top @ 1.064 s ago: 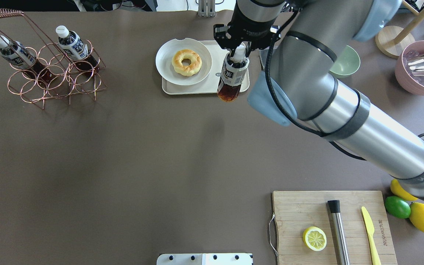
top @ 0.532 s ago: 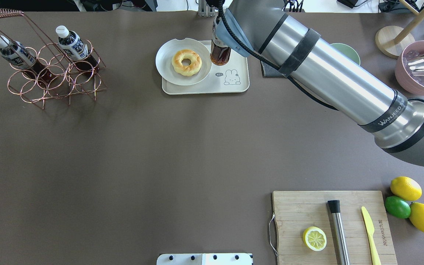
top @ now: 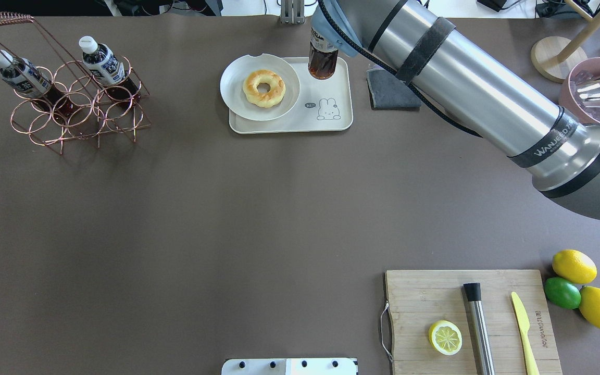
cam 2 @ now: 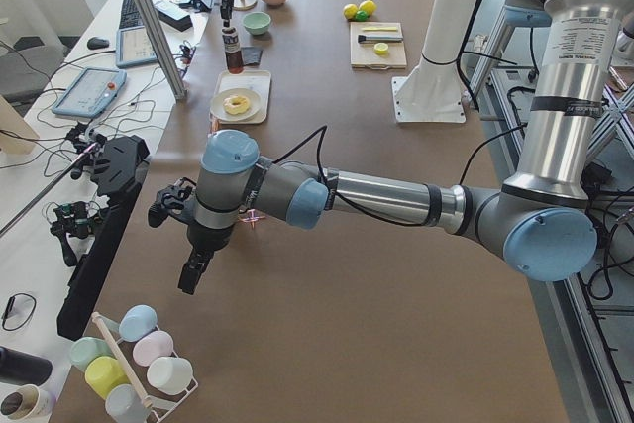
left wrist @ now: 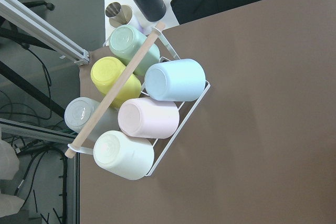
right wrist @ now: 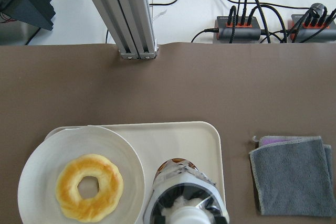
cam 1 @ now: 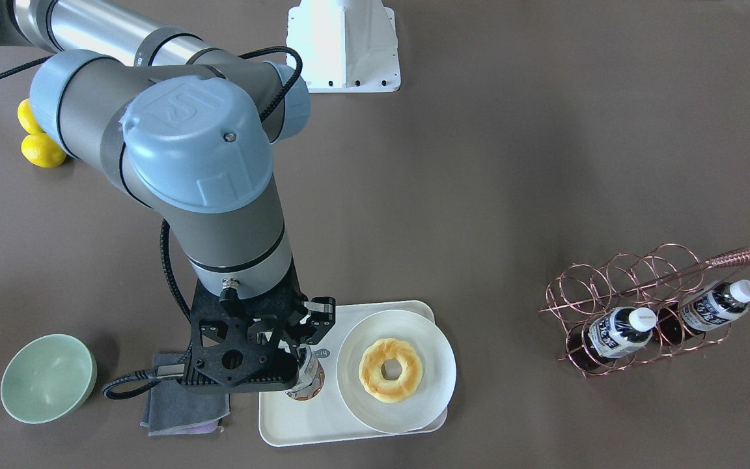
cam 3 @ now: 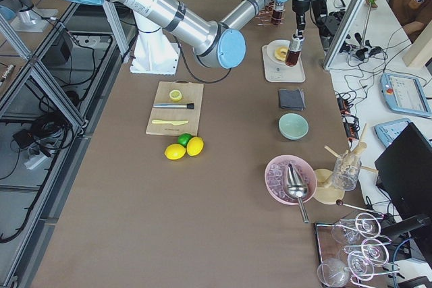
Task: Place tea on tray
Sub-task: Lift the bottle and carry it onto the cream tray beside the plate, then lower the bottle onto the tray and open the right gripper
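Observation:
My right gripper [cam 1: 298, 366] is shut on the neck of a tea bottle [top: 323, 65], which stands upright over the far right corner of the cream tray [top: 289, 126]. I cannot tell whether its base touches the tray. The bottle also shows in the right wrist view [right wrist: 184, 199], with the tray [right wrist: 181, 140] under it, and in the front view [cam 1: 308, 381]. Two more tea bottles [top: 19, 75] [top: 103, 63] sit in a copper wire rack [top: 78, 112] at the far left. My left gripper [cam 2: 188, 279] hangs off the table's left end; I cannot tell if it is open.
A white plate [top: 233, 78] with a doughnut [top: 263, 88] fills the tray's left half. A grey cloth [top: 389, 95] and a green bowl [cam 1: 48, 378] lie right of the tray. A cutting board [top: 420, 297], lemons [top: 574, 265] and a pink bowl [top: 589, 117] are on the right.
My right arm carried the bottle from above the tray's front right edge to its far side, then a little right to the far right corner. The bottle now stands upright.

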